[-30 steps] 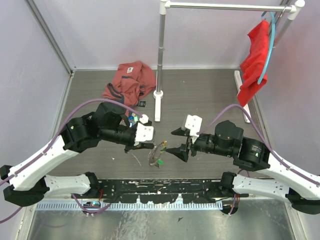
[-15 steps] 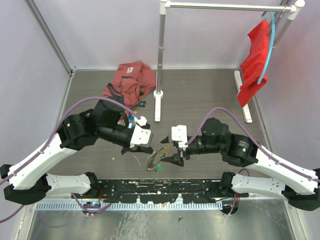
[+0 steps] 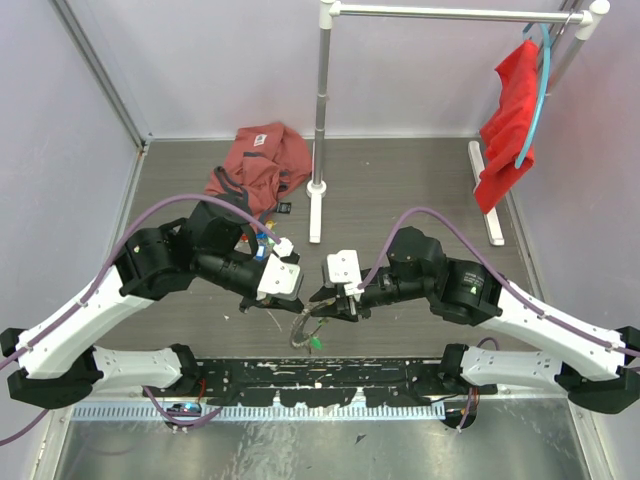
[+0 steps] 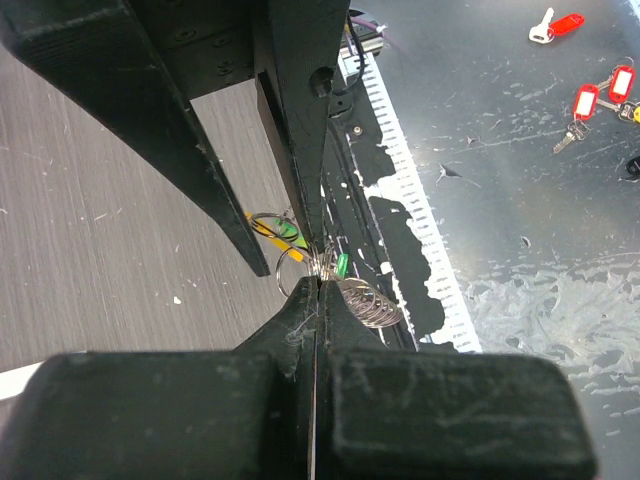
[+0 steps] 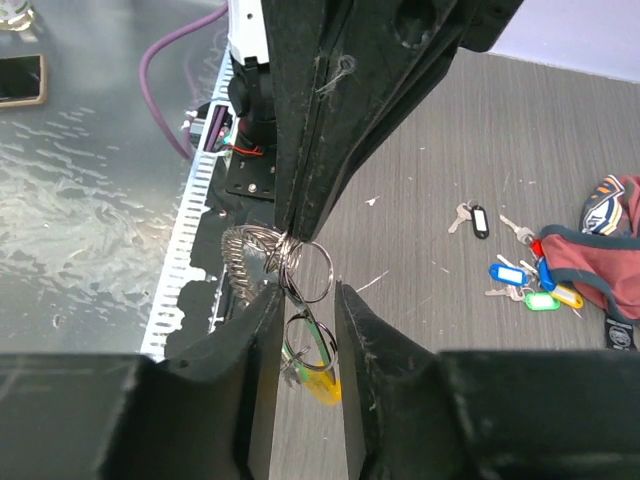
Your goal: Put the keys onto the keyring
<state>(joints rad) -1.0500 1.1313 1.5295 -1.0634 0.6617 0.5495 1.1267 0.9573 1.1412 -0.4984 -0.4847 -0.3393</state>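
My left gripper [image 3: 297,300] [image 4: 318,285] is shut on the keyring [image 3: 303,328], pinching its thin metal loops [image 4: 292,265] high above the table. A coil of silvery rings [image 4: 365,300], a green tag [image 4: 340,263] and a yellow-orange tag [image 5: 325,385] hang from it. My right gripper [image 3: 322,305] [image 5: 305,295] is open, its jaws on either side of the hanging rings [image 5: 315,275], with no visible grip. Loose keys [image 5: 520,275] with black, blue, green and yellow tags lie on the wood by the cloth, partly hidden behind my left arm in the top view [image 3: 264,238].
A crumpled red-brown cloth [image 3: 262,160] lies at the back left. A metal stand [image 3: 320,130] rises at the centre back, with a red cloth [image 3: 508,120] hung at its right end. A black perforated strip [image 3: 320,375] runs along the near edge. Red-tagged keys [image 4: 600,95] lie on the metal surface.
My right arm has swung left and closed in on the keyring, so its open jaws now straddle the rings. My left gripper has held the keyring almost still.
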